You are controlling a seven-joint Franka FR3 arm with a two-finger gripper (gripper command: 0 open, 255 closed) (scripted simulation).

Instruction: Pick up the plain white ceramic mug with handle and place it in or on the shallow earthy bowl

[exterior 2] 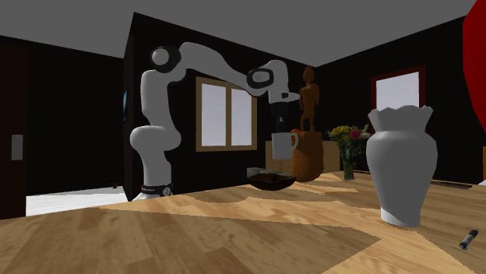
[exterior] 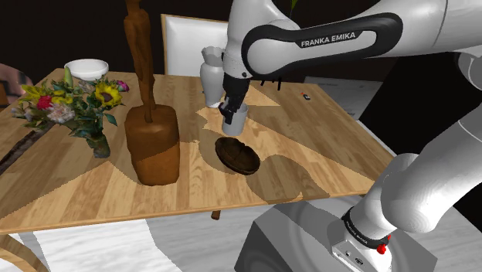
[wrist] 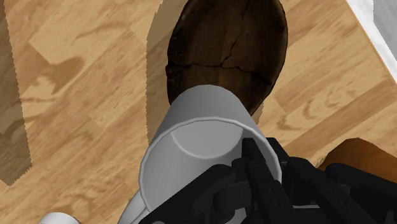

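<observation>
The pincer (exterior: 229, 108) clasps the white mug (exterior: 235, 120) aloft; I'd centre it over the dark bowl (exterior: 237, 155) mid-surface, then lower gently.

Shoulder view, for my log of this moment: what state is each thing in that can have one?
gripper, shut on the mug at its rim.
mug, upright, lifted clear of the table, above the bowl and apart from it.
bowl, empty, resting on the table.
white vase, upright on the table.
flower vase, upright on the table.
wooden statue, upright on the table.
</observation>
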